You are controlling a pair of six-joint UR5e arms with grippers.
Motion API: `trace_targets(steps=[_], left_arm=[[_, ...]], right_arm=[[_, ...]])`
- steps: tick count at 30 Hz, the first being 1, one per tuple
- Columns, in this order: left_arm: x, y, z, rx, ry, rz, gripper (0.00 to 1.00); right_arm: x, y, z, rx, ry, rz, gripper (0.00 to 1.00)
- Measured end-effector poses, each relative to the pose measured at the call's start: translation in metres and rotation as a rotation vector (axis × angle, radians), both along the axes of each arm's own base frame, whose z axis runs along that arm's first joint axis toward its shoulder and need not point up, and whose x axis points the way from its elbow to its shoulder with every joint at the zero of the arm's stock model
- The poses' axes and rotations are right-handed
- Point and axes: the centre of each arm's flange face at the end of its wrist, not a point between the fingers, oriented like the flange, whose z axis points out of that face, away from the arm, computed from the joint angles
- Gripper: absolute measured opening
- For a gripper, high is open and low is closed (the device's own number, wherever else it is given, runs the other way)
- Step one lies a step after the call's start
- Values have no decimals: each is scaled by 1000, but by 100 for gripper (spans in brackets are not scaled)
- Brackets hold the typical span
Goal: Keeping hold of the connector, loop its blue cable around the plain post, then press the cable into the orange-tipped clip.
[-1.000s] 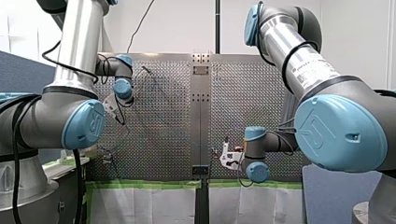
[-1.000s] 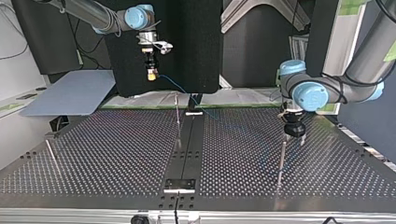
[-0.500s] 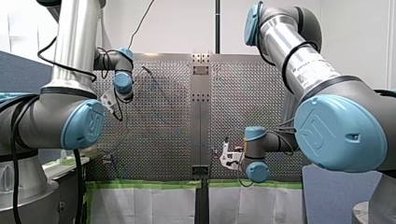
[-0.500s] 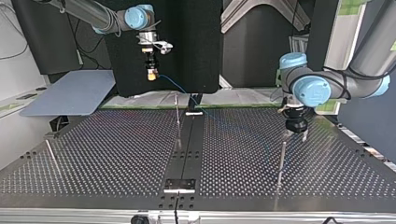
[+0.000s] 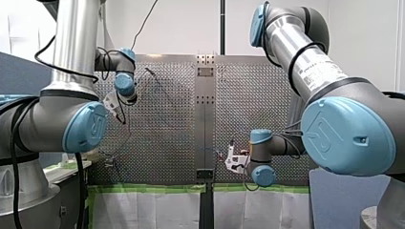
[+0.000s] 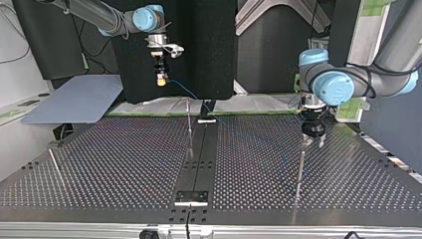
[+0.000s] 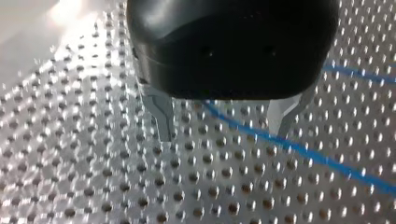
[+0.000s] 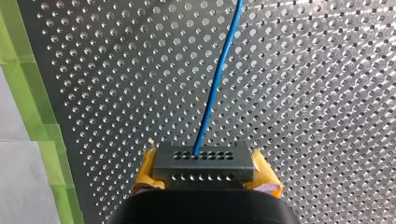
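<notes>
Over the last 1 second our left gripper (image 6: 313, 142) had shifted upward in both wide views, while our right arm had kept its place.

Reading the top view from its left, our right gripper (image 6: 160, 79) hung well above the far edge of the table (image 6: 124, 164). Its yellow pads (image 8: 145, 176) were clamped on the 2 ends of the connector (image 8: 203, 163), a dark block with 2 rows of holes. The cable (image 8: 219, 74) left the connector's face and ran straight ahead, sloping down to the table near the middle post (image 6: 189, 127). Further right it showed only faintly against the holes. At the right, our left gripper hovered just beside the top of the right-hand post (image 6: 300, 169), its 2 metal fingers (image 7: 161, 116) apart and holding nothing.

The cable lay flat on the table under our left gripper. Its length slanted across the gap between the fingers and on past 1 of them. We judged our left arm the nearer to that stretch; our right gripper was well apart from it.

Only the left wrist view showed the cable beneath those fingers, and only the right wrist view showed the clamp on the connector up close. Neither wide view showed an orange tip clearly, so we could not tell which post was the plain one.
</notes>
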Motion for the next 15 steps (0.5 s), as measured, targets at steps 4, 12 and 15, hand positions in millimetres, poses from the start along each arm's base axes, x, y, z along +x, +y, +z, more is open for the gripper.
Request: trace_targets(steps=[4, 12, 15], left_arm=[[-12, -3, 9, -7, -19, -25, 100], [-27, -8, 18, 6, -10, -57, 100], [-34, -11, 20, 7, -11, -74, 100]], right_arm=[[0, 0, 0, 0, 0, 0, 0], [0, 0, 0, 3, 2, 0, 0], [0, 0, 0, 3, 2, 0, 0]])
